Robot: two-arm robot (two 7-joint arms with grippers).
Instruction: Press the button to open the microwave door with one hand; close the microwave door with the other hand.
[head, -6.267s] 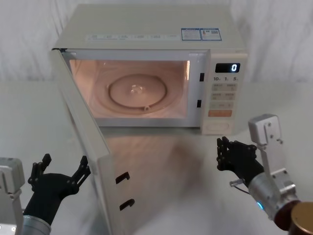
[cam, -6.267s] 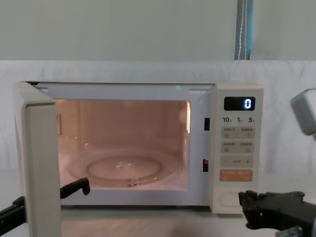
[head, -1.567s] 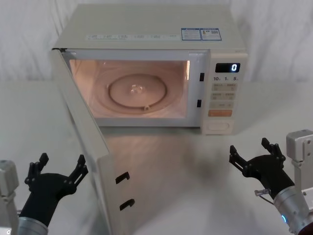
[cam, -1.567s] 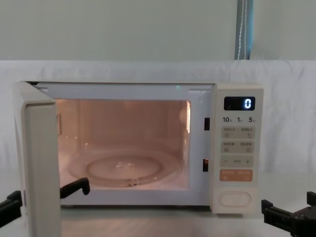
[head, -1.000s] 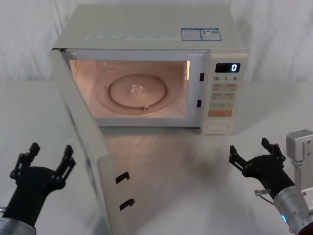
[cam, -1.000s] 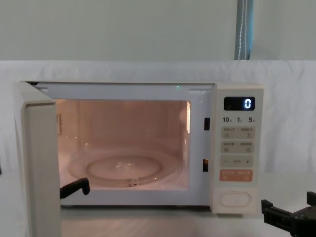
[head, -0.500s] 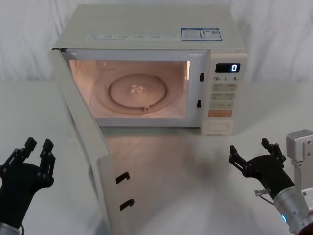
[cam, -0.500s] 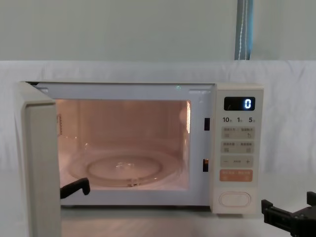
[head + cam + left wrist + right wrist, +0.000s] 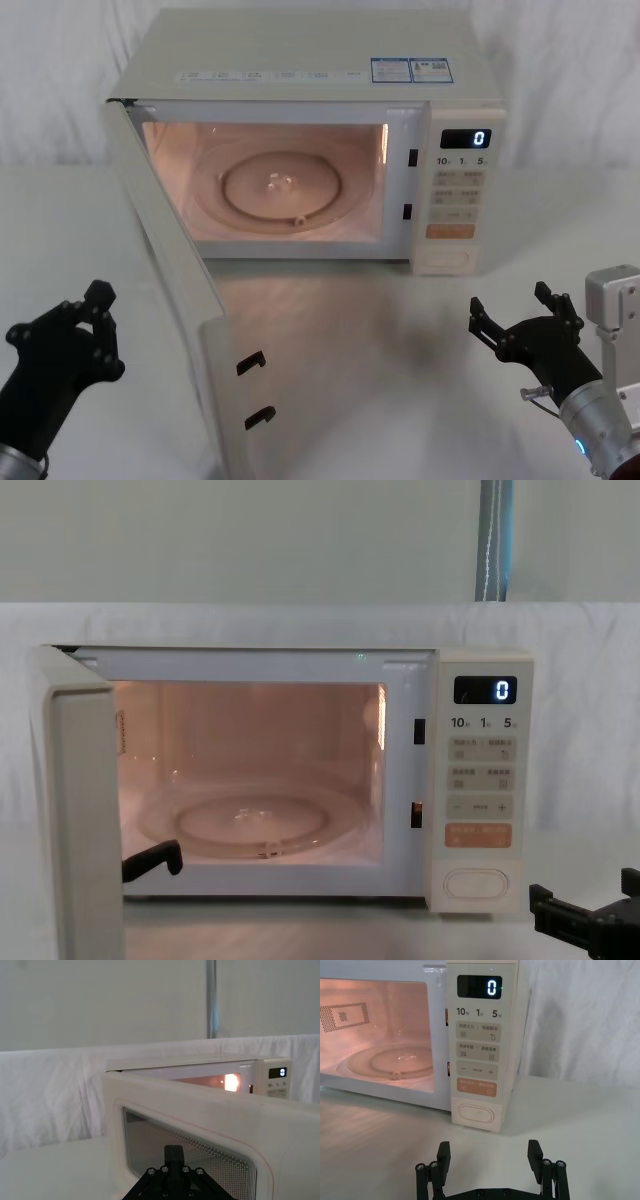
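In the head view, the microwave door [image 9: 185, 300] stood swung wide at centre-left, so the closing step was in hand; the left gripper [image 9: 60, 335], fingers drawn together and empty, sat lower left and would next need to push the door's outer face. The left wrist view faced that windowed panel. In the right wrist view, the right gripper [image 9: 490, 1160] rested spread and empty below the button [image 9: 475, 1113].

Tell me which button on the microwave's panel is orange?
The flat rectangular orange key, second from the bottom of the cream keypad strip. Every other key is cream, including the big plain pill-shaped oval button just below it.
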